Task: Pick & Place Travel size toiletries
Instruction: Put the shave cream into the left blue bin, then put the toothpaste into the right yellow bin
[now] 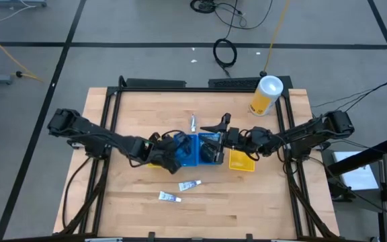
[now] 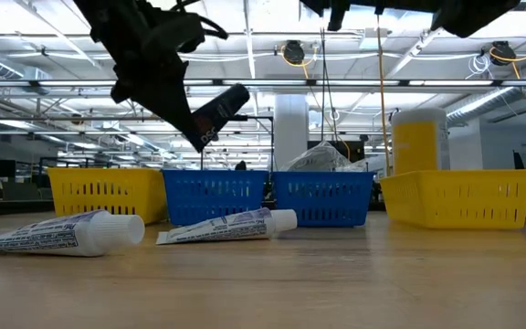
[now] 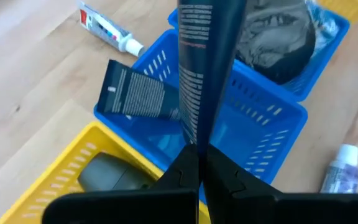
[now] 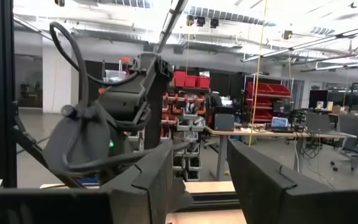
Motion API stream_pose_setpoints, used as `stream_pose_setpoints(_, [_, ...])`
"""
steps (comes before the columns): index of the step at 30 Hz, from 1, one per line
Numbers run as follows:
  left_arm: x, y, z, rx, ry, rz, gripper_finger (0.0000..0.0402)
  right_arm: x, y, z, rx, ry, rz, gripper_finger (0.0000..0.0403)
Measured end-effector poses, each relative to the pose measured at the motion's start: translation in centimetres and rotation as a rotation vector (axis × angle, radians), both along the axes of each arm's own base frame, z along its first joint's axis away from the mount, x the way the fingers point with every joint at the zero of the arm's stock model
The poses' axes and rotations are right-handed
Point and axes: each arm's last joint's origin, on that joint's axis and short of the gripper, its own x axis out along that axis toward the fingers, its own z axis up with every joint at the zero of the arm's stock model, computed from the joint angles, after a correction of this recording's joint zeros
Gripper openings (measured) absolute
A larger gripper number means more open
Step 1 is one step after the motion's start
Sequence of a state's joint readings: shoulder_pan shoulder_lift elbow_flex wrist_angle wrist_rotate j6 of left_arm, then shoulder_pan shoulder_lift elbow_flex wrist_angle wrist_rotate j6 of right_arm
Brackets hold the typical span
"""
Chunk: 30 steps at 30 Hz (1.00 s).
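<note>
Fine print is seen on the dark tube [image 3: 197,68], the navy packet [image 3: 143,93] and the white tubes [image 2: 62,233], but none can be read.

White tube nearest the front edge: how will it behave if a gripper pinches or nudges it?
The white tube lies flat with a crimped tail, so it probably dents when pinched. Its round cap may let it pivot rather than roll. It looks light and should slide easily on the smooth wooden table.

Two black jointed arms w/ looped black cables; blocky matte tools.
</note>
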<state>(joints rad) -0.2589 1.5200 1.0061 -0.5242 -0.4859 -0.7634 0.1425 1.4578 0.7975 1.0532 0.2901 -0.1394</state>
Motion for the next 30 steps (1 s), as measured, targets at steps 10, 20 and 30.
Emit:
stream_pose_setpoints(10, [0.14,0.47,0.02,-0.036,-0.009,0.029,0.0,0.04,-0.01,-0.11,-0.002,0.012,0.0,0.014])
stream_pose_setpoints(20, [0.14,0.49,0.03,-0.021,-0.007,0.022,0.0055,0.16,-0.03,-0.53,-0.008,0.057,-0.002,0.0139])
stream_pose_setpoints(30, [0.11,0.19,-0.01,-0.02,0.027,-0.069,0.0118,0.2,-0.02,-0.67,-0.009,0.072,-0.001,0.0139])
